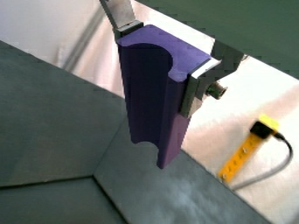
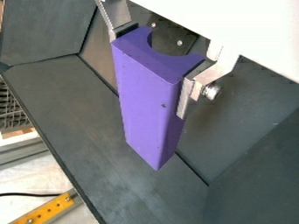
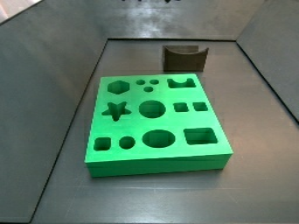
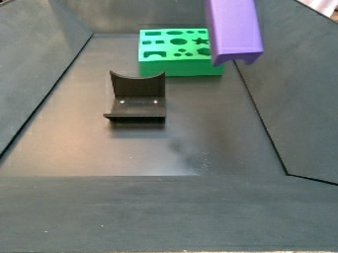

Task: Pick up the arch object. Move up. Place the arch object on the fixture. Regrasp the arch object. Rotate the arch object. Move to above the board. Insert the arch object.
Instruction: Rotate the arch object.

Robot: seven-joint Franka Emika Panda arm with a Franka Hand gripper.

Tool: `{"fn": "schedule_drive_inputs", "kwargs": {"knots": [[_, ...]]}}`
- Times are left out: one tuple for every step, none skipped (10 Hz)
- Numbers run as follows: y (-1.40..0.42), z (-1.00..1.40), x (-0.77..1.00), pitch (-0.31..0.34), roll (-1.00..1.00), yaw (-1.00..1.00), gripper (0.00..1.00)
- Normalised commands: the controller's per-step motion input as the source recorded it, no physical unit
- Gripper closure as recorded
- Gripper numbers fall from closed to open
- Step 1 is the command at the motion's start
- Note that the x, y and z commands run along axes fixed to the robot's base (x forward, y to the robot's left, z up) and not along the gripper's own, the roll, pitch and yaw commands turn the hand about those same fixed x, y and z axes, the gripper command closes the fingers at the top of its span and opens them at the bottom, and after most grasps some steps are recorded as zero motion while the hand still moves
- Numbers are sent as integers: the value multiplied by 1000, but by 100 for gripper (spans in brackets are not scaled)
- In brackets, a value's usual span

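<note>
In both wrist views my gripper (image 1: 158, 59) (image 2: 155, 58) is shut on the purple arch object (image 1: 155, 101) (image 2: 149, 101). The silver fingers (image 1: 197, 86) (image 2: 194, 86) clamp the block's upper end, and its length hangs down below them, high over the dark floor. Its arch notch shows at the held end. In a side view the arch object (image 4: 235, 28) hangs at the frame's upper edge, near the green board (image 4: 179, 49) (image 3: 158, 122), with the gripper itself out of view. The dark fixture (image 3: 184, 58) (image 4: 136, 99) stands on the floor apart from the board, with nothing on it.
Sloping grey walls (image 3: 52, 96) (image 4: 40, 89) close in the dark floor. A yellow tool with a black cable (image 1: 251, 147) lies outside the enclosure, and a yellow strip (image 2: 41, 213) shows beyond the wall's edge.
</note>
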Motion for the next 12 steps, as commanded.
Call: {"fn": "schedule_drive_inputs", "kwargs": {"knots": [[25,10,78,-83,-989,-1000,100],[54,50,-28,-29,-982,-1000,100],[37,53,-59,0,-971,-1000,100],[30,41,-55,69,-952,-1000,100],[22,25,-14,139,-943,-1000,100],[22,25,-17,191,-939,-1000,100],[17,37,-34,242,-939,-1000,100],[11,51,-51,292,-942,-1000,100],[12,58,-57,356,-956,-1000,100],[16,59,-54,404,-976,-1000,100],[18,67,-35,459,-1000,-979,100],[19,65,-26,498,-1000,-951,100]]}}
